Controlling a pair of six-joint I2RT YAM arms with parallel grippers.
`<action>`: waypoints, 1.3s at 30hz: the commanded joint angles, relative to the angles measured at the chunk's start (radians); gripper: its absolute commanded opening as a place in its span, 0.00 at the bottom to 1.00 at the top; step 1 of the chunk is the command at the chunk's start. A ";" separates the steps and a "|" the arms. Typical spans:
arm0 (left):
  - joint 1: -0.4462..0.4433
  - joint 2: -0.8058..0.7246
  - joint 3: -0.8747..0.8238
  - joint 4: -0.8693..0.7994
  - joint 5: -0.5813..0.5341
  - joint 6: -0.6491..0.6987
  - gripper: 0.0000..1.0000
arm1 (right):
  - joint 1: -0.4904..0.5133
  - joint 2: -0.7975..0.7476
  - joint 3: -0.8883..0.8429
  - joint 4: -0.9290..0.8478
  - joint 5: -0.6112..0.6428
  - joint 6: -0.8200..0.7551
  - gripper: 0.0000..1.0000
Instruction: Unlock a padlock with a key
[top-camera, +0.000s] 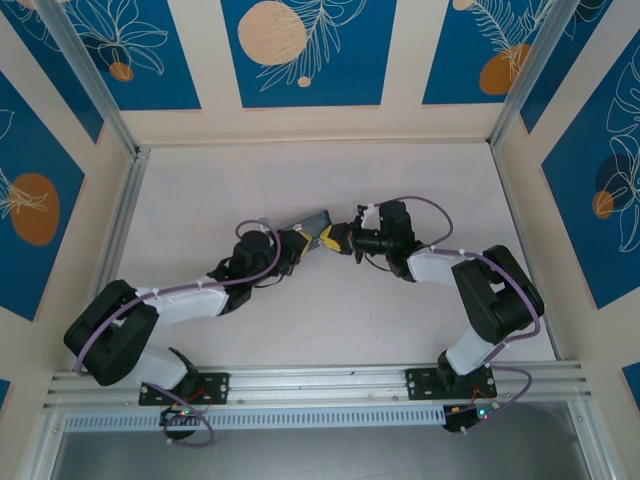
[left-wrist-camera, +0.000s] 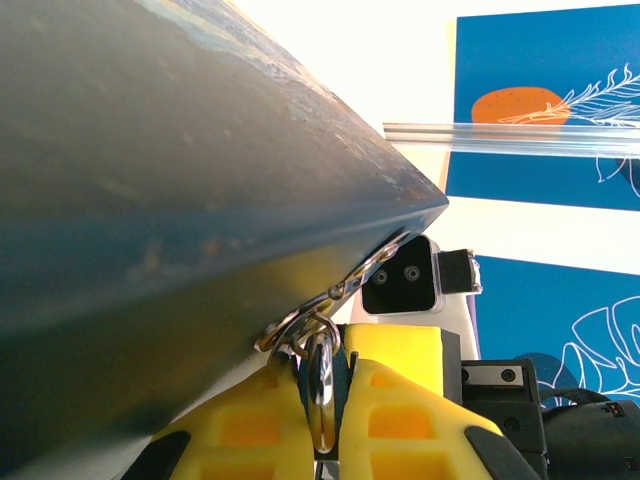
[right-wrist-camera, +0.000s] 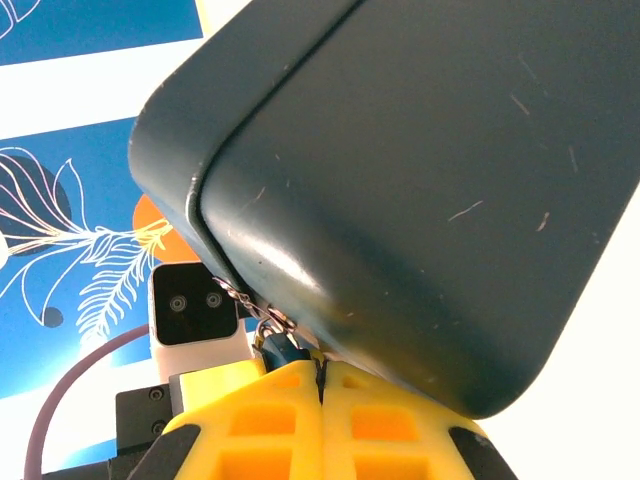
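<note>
Closest, left claw (left-wrist-camera: 325, 365) was clenched on the padlock (left-wrist-camera: 321, 398) loop, steadying it under the tin (left-wrist-camera: 150, 200); right claw (right-wrist-camera: 320, 368) was pressed shut just beside, probably to bring the key.

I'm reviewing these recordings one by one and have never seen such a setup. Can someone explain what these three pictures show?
Two robot arms, the left arm and right arm, are bolted at the near edge of a table. One picture looks down from above; the others come from a camera on each wrist. A dark tin box sits between the arms. The left pincer is closed on a silvery metal loop by the box's edge. The right pincer is closed too, a small blue padlock at its tips; whether it grips that is unclear.
</note>
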 joint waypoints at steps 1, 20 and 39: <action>-0.035 -0.035 0.004 0.086 0.079 0.021 0.00 | 0.046 -0.005 -0.024 0.084 0.020 0.022 0.00; -0.048 -0.022 0.002 0.173 0.002 -0.042 0.00 | 0.208 -0.041 -0.198 0.348 0.293 0.077 0.00; -0.051 -0.016 0.010 0.171 0.048 -0.041 0.00 | 0.178 0.007 -0.094 0.259 0.201 -0.276 0.00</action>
